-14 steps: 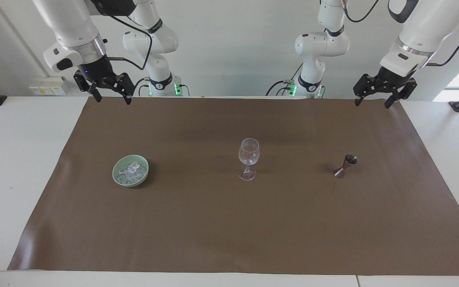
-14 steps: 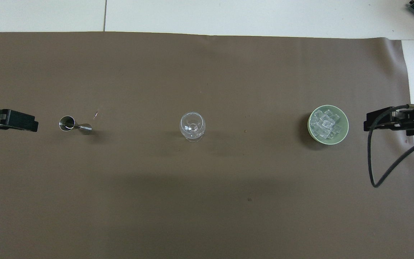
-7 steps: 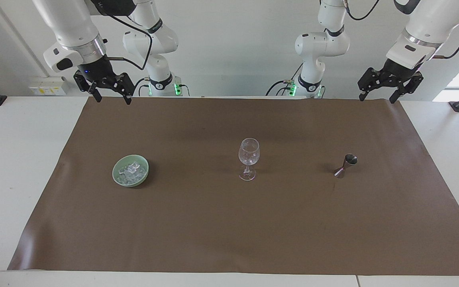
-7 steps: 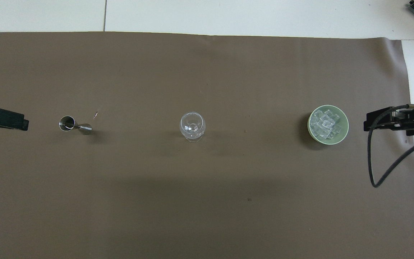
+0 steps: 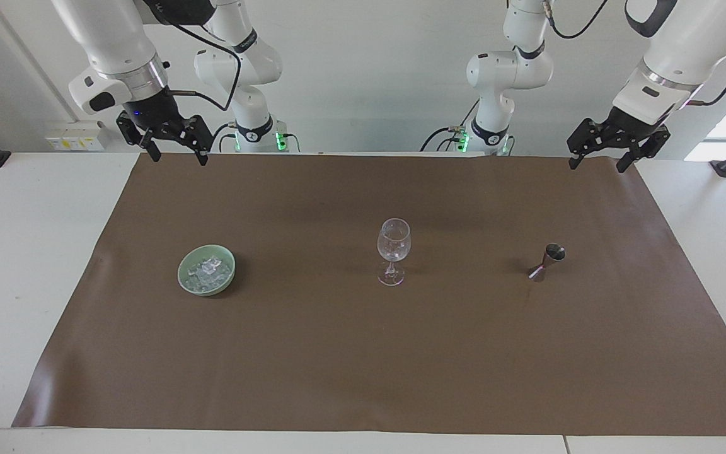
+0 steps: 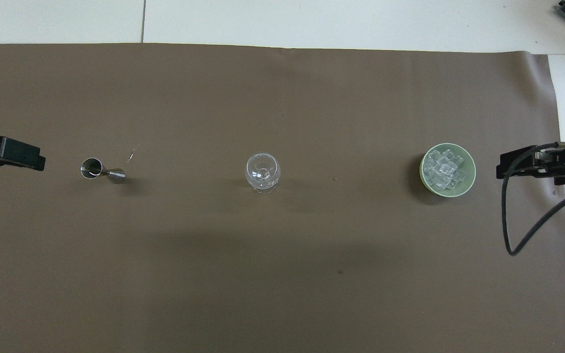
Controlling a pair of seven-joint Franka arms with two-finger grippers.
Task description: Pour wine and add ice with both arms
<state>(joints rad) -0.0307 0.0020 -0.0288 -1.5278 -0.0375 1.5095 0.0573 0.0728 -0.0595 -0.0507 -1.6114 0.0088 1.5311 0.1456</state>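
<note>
Left end effector (image 5: 601,159): raised over the robots' edge of the brown mat (image 5: 363,353) at the left arm's end, fingers spread, holding nothing.
Right end effector (image 5: 171,150): raised over the mat's opposite corner at the robots' edge, fingers spread, empty.
Ice (image 5: 207,271): heap of small clear, glinting cubes in a pale green bowl (image 5: 184,282), toward the right arm's end of the tabletop.
Key relation: bowl lies below the right end effector and farther from the robots; right arm is plainly the nearer one.
Jigger (image 5: 547,261): slim metal double cone, upright, under the left arm's reach.
Wine glass (image 5: 393,250): clear, stemmed, upright, apparently empty, between bowl and jigger.
Handling judgement: cubes look slick and small; a pinch may slip.
</note>
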